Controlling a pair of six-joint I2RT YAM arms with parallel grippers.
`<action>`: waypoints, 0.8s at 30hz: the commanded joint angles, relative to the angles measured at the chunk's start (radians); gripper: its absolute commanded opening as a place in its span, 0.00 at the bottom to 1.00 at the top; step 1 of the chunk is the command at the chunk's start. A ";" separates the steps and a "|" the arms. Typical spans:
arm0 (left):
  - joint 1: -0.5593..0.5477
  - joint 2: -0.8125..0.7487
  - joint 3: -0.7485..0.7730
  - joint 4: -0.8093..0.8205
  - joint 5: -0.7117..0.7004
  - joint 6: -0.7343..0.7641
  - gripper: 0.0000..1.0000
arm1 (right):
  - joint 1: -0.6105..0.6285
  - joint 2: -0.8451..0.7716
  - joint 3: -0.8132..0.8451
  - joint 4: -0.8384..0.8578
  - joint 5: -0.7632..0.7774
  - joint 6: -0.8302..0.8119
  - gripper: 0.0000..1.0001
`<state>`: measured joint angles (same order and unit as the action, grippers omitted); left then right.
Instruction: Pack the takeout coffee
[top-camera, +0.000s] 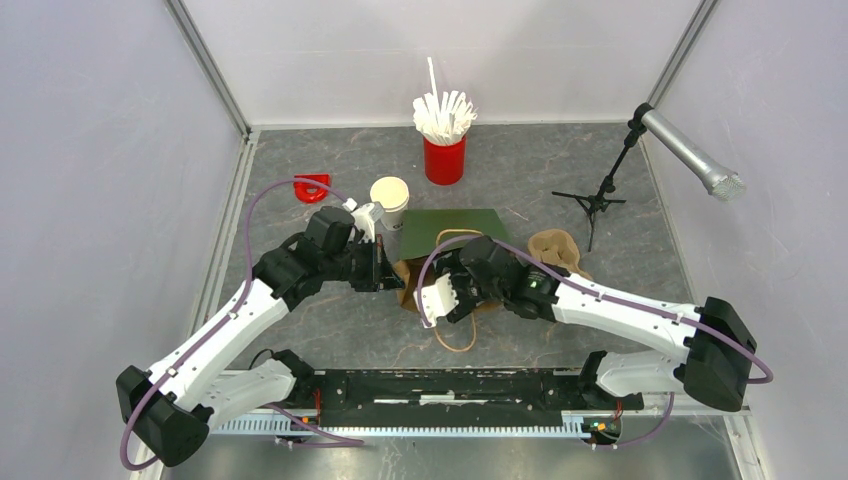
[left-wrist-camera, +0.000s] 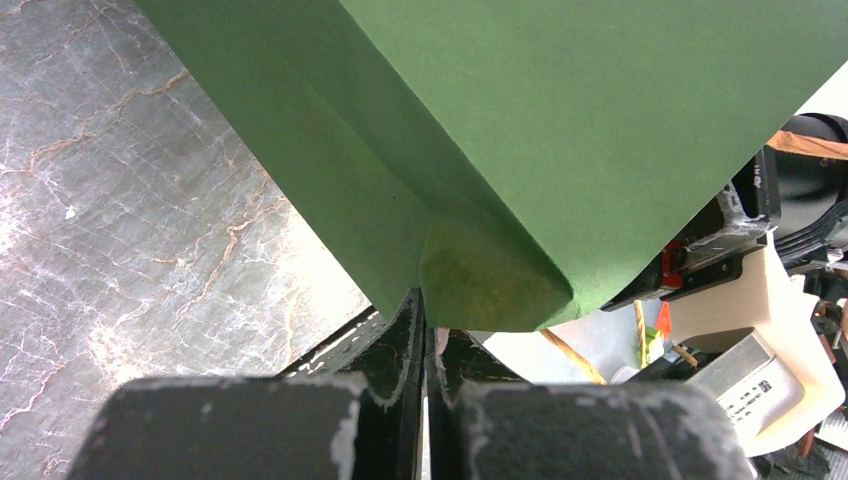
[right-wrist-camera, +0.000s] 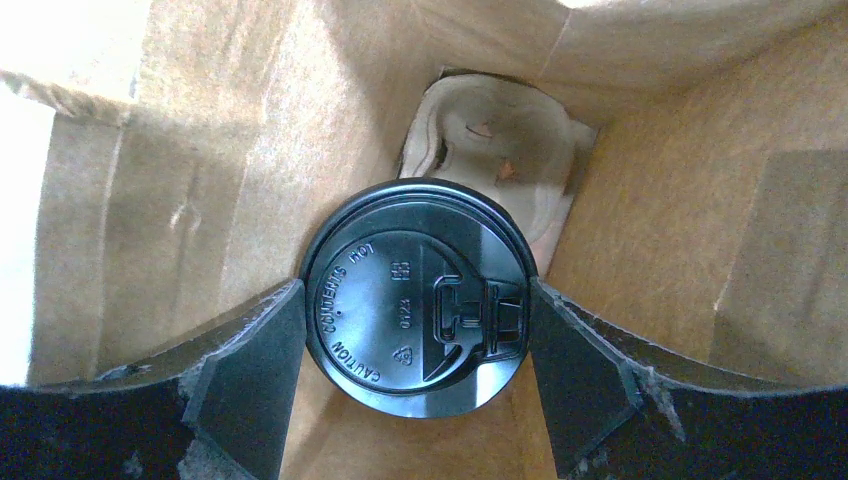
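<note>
The takeout coffee (right-wrist-camera: 415, 300) shows only in the right wrist view, as a round black lid seen from above. It sits inside a paper bag with brown inner walls (right-wrist-camera: 250, 150). My right gripper (right-wrist-camera: 415, 290) is closed on the lid, one finger touching each side. A pulp carrier (right-wrist-camera: 495, 140) lies deeper in the bag, beyond the cup. From above, the bag (top-camera: 455, 228) is green and lies between the arms, with my right gripper (top-camera: 432, 295) at its mouth. My left gripper (left-wrist-camera: 425, 312) is shut on the bag's green edge (left-wrist-camera: 500, 285); from above it (top-camera: 385, 268) sits at the bag's left side.
A lidless white cup (top-camera: 390, 195) stands just behind the left wrist. A red cup of white stirrers (top-camera: 445, 155) is at the back, a red object (top-camera: 312, 187) at the back left. A brown pulp carrier (top-camera: 560, 248) and a microphone stand (top-camera: 600, 200) are on the right.
</note>
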<state>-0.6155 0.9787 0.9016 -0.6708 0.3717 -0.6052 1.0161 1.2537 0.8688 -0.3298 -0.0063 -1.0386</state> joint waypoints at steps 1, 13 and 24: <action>-0.003 -0.018 0.001 0.011 0.034 0.015 0.02 | -0.004 -0.012 -0.023 0.066 0.053 -0.037 0.60; -0.003 -0.026 -0.003 0.019 0.043 -0.011 0.02 | -0.005 -0.029 -0.018 0.048 0.056 -0.072 0.60; -0.003 -0.023 0.018 -0.004 0.037 0.003 0.02 | -0.005 -0.115 0.006 -0.092 0.074 -0.056 0.60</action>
<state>-0.6159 0.9722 0.8982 -0.6712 0.3790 -0.6064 1.0142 1.1847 0.8417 -0.3920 0.0498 -1.0859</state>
